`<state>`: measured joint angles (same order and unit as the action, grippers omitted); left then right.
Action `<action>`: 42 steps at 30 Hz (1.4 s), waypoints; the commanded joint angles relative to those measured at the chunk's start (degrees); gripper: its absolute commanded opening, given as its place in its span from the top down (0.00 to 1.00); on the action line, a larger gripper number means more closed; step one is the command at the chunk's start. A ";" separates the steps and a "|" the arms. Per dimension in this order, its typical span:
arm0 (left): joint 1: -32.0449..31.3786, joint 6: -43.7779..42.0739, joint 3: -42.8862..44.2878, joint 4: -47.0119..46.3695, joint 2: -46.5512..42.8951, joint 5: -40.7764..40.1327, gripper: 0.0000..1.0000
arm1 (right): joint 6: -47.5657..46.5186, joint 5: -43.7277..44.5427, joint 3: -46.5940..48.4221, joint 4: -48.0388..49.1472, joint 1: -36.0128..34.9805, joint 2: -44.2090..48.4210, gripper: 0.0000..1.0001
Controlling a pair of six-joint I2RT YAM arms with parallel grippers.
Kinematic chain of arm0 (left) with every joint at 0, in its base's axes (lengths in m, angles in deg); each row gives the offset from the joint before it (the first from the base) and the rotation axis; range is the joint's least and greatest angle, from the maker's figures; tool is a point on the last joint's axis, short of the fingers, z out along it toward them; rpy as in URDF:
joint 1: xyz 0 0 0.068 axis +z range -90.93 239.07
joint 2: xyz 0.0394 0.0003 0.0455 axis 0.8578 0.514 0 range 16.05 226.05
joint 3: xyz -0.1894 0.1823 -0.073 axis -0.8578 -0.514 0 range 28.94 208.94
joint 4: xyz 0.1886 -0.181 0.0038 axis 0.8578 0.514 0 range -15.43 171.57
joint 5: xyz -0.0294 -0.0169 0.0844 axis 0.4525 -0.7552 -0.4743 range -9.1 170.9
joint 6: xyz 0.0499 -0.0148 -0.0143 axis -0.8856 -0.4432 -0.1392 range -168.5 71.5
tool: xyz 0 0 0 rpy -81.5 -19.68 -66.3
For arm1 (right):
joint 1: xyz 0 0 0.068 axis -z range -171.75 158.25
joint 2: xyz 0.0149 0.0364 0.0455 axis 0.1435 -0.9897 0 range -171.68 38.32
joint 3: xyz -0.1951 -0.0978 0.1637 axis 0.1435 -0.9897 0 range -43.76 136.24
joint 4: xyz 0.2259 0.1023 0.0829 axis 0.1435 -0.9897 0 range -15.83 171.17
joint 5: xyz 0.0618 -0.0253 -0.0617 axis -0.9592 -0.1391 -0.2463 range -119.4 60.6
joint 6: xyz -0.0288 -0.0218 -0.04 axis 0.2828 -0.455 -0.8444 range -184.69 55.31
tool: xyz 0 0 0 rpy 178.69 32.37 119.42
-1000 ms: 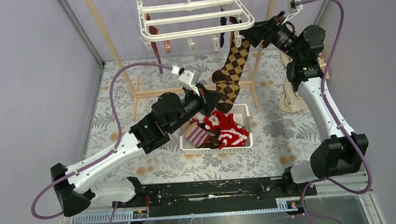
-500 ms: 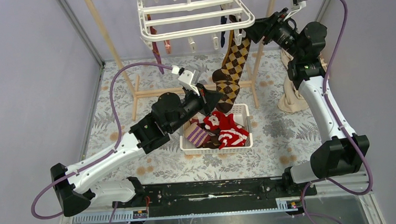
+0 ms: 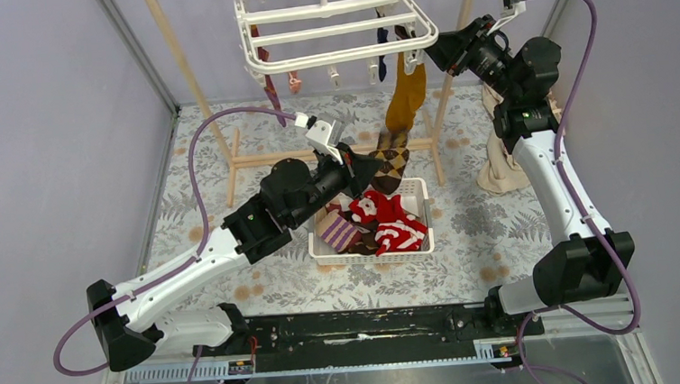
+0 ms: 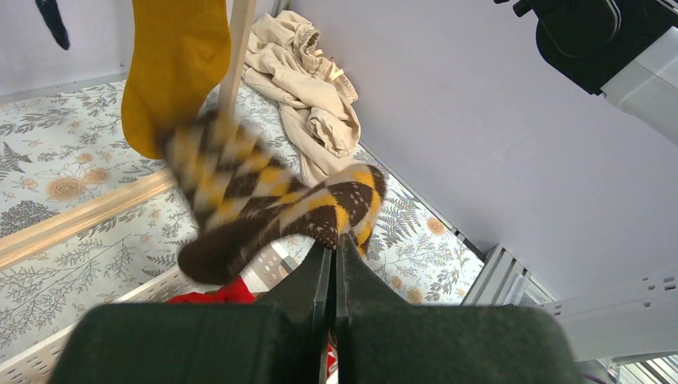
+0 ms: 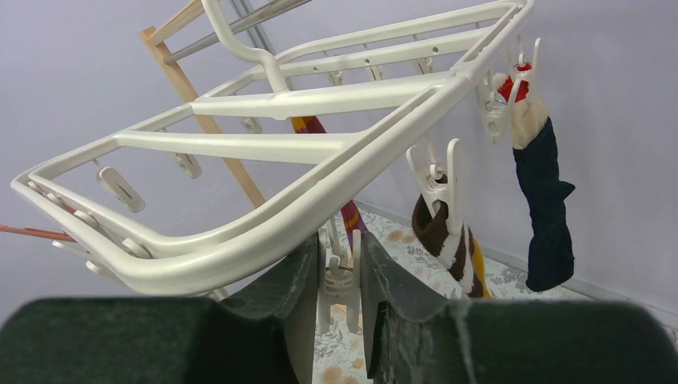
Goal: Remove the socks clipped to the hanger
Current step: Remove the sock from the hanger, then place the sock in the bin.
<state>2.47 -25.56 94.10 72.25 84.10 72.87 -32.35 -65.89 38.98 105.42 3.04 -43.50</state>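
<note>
My left gripper's (image 4: pixel 334 244) fingers (image 4: pixel 312 280) are pressed together on the toe of the brown argyle sock (image 4: pixel 264 216), which shows blurred in the left wrist view and trails up past a mustard sock (image 4: pixel 172 64). On the right gripper (image 5: pixel 337 248), the fingers (image 5: pixel 300 272) sit close against either side of a white clip (image 5: pixel 337 282) under the near rim of the hanger (image 5: pixel 304 102). The hanger is up at the far side, hung in a wooden pole frame (image 3: pixel 185 67), with a navy sock (image 5: pixel 548 216) and a brown-and-white one (image 5: pixel 440 232) dangling from its clips. The table (image 3: pixel 465 228) is covered in a grey leaf-and-flower print and closed in by plain lilac-grey walls (image 3: pixel 43 131). A heap of beige cloth (image 3: pixel 498 172) lies by the right wall. Just in front of my left gripper is a white perforated basket (image 3: pixel 359 256), holding red-and-white socks (image 3: pixel 393 224), a purple-striped sock (image 3: pixel 337 231) and something brown between them.
</note>
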 commanded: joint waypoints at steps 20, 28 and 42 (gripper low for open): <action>-0.62 3.85 -7.05 4.79 -5.71 0.79 1.00 | -2.42 5.28 -16.19 -11.46 -0.50 12.81 0.17; -0.62 5.48 -13.16 2.61 -3.86 0.19 0.98 | -3.70 7.19 -26.00 -20.96 -0.50 19.92 0.13; -0.62 8.13 -15.99 4.25 0.34 -3.70 0.67 | -7.93 8.01 -29.19 -33.08 -6.27 24.03 0.14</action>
<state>2.10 -18.11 77.30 76.86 82.38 71.80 -36.00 -58.85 8.45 76.31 1.46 -20.01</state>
